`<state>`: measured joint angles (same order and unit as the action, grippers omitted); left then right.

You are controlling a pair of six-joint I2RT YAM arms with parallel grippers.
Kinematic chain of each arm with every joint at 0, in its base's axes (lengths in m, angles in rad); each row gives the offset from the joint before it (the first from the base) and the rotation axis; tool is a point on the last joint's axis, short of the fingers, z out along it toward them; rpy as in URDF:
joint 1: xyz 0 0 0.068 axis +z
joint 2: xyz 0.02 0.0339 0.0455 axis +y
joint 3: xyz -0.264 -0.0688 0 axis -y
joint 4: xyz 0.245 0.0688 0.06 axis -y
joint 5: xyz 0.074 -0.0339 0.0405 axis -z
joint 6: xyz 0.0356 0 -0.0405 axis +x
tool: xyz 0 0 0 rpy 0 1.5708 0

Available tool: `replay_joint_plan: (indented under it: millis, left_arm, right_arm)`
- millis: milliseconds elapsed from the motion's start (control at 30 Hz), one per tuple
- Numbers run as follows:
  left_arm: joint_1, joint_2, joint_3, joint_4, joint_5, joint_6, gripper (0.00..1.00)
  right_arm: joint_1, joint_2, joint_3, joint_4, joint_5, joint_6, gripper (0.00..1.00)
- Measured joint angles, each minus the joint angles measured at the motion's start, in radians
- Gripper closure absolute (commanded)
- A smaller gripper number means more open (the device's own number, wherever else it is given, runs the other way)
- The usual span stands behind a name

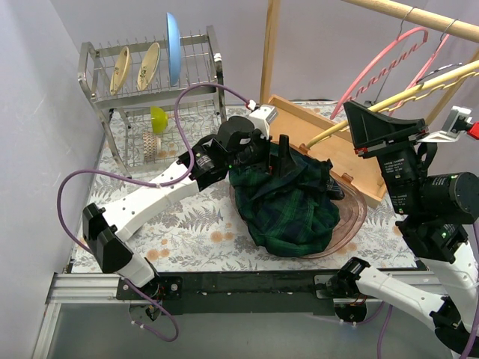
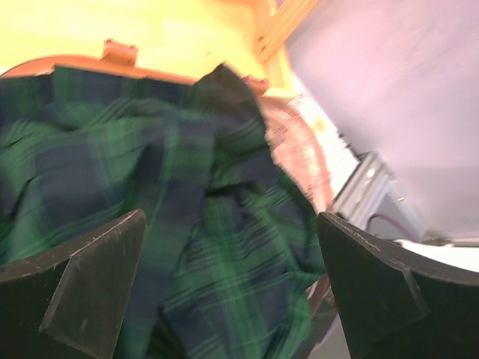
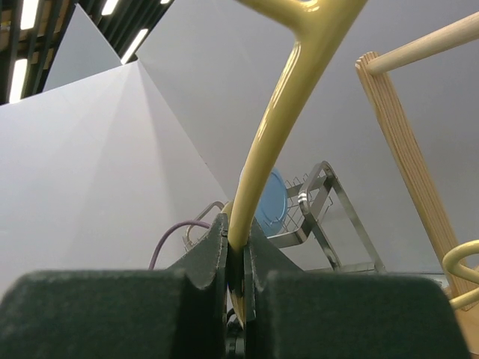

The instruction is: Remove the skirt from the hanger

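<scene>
The skirt [image 1: 292, 202] lies heaped in a dish [image 1: 358, 217] on the bench [image 1: 194, 232] at frame centre. The left gripper [image 1: 281, 153] sits at its upper-left edge. A dish rack [image 1: 150, 82] stands upper left. At the right, the hanger [image 1: 404, 96] sits between the right gripper [image 1: 358, 120] jaws.

Skirt [image 1: 288, 202] heaped in bowl [image 1: 358, 218]; R gripper [image 1: 353, 120] clamps yellow hanger [image 1: 329, 133].

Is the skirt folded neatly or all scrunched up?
Scrunched up. The skirt sits in a lumpy heap, full of creases, with no flat folds.
</scene>
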<state>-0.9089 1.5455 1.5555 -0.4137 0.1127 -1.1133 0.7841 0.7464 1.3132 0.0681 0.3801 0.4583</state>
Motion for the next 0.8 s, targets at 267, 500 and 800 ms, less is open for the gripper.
replay_joint_plan:
  millis: [267,500,800]
  left_arm:
    - [0.0,-0.019,0.01,-0.09,-0.023,0.1,0.1]
    - [0.0,-0.241,-0.086,-0.078,-0.023,0.237,0.09]
    - [-0.001,-0.418,-0.056,0.093,0.034,0.41,0.14]
  right_arm:
    - [0.0,0.014,0.001,-0.013,-0.018,0.015,0.99]
    - [0.0,0.049,0.002,-0.041,-0.032,0.05,0.99]
    - [0.0,0.105,-0.021,-0.069,-0.055,0.205,0.99]
